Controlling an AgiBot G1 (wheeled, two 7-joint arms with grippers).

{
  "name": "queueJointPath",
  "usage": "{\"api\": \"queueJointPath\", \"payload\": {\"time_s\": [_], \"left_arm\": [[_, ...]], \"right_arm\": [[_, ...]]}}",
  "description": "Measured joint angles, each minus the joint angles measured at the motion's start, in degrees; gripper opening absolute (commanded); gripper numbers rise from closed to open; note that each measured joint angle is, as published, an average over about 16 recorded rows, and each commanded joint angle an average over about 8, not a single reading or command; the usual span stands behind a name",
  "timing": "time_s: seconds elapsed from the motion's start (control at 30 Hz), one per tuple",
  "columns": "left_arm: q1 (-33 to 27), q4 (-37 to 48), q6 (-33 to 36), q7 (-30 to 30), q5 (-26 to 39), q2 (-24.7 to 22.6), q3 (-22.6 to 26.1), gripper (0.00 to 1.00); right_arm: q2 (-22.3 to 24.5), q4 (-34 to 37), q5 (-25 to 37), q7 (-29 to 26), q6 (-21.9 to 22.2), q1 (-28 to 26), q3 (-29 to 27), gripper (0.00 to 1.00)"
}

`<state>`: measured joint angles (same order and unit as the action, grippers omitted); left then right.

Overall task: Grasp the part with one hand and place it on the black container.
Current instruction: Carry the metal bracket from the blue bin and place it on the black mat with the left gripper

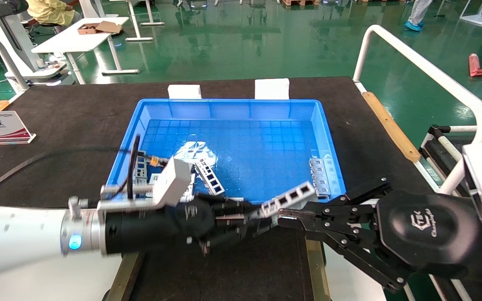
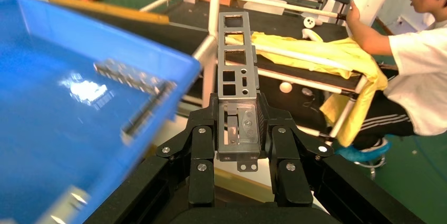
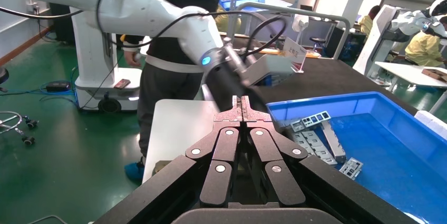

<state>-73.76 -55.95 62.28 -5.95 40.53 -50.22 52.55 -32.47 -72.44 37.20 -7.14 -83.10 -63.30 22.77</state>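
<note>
My left gripper [image 1: 250,217] is shut on the part [image 1: 290,197], a slim silver ladder-like bar with rectangular openings. It holds the bar in the air over the near rim of the blue bin [image 1: 232,101]. The left wrist view shows the bar [image 2: 237,71] clamped at its lower end between the fingers [image 2: 203,145]. The black container [image 1: 224,271], with its brass-coloured side rails, lies below the gripper at the near edge. My right gripper [image 1: 283,216] is shut and empty, its tips close to the held bar; it also shows in the right wrist view [image 3: 242,106].
More metal parts lie in the bin: one near its middle [image 1: 210,177], a stack by its right wall [image 1: 322,175], a pile at its left [image 1: 144,171]. A white railing [image 1: 433,75] runs along the right. A sign [image 1: 0,127] stands at the left.
</note>
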Motion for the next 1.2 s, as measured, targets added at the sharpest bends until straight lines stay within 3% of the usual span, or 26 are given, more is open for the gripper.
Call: {"api": "queueJointPath", "payload": {"time_s": [0.27,0.5,0.8,1.2], "left_arm": [[11.5,-14.2,-11.3,-3.5,-0.4,6.3,1.2,0.0],[20.7,-19.6,-22.3,-4.1,-0.3,7.7,2.3,0.0],[27.9,-20.0,-37.8,-5.2,-0.2,3.4,3.7,0.0],[29.7,-16.9,-56.7,-9.7,-1.0,-6.2,6.7,0.0]], "right_arm": [[0.0,0.0,0.0,0.0,0.0,0.0,0.0,0.0],[0.0,0.0,0.0,0.0,0.0,0.0,0.0,0.0],[0.0,0.0,0.0,0.0,0.0,0.0,0.0,0.0],[0.0,0.0,0.0,0.0,0.0,0.0,0.0,0.0]]}}
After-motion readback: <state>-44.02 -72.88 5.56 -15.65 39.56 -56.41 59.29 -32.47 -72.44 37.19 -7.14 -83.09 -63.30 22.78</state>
